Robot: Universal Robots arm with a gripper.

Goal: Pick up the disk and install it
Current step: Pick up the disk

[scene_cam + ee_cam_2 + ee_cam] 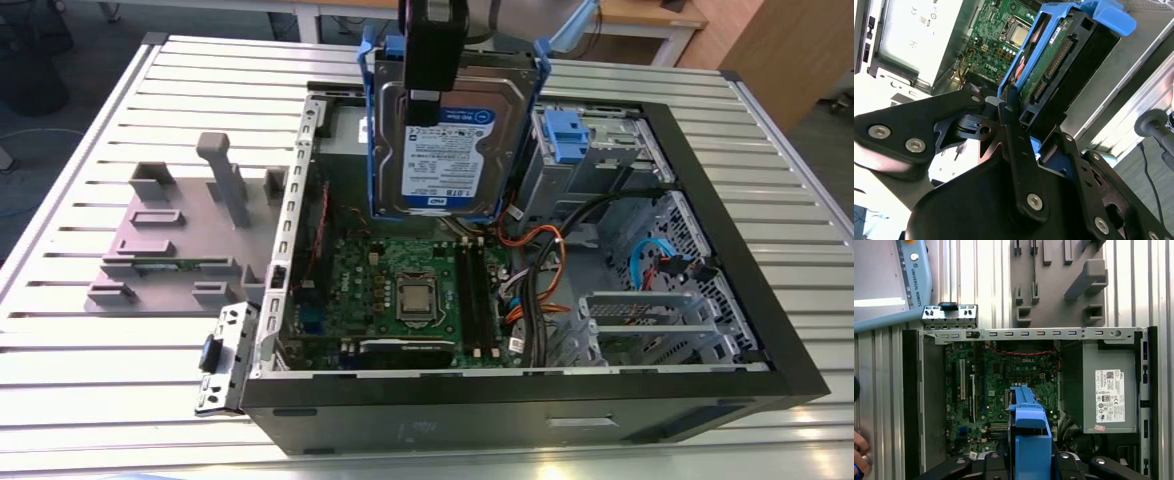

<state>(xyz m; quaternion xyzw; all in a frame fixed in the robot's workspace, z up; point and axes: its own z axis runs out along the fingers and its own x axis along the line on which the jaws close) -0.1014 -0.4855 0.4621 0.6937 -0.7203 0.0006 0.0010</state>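
Disk held upright over the open computer case.

In the exterior view the gripper [427, 100] comes down from 12 o'clock with the disk [447, 150] clamped at its top edge. The second wrist view shows the fingers [1015, 145] closed narrow on the blue carrier bracket. The disk hangs on end, label facing the camera, over the 12 o'clock part of the computer case [747, 290], above the motherboard [400, 280]. The blue-tabbed drive cage [577, 140] stands just beside it at 3 o'clock. The grey stand [174, 230] lies on the table [94, 400] at 9 o'clock of the case, well apart from the disk.
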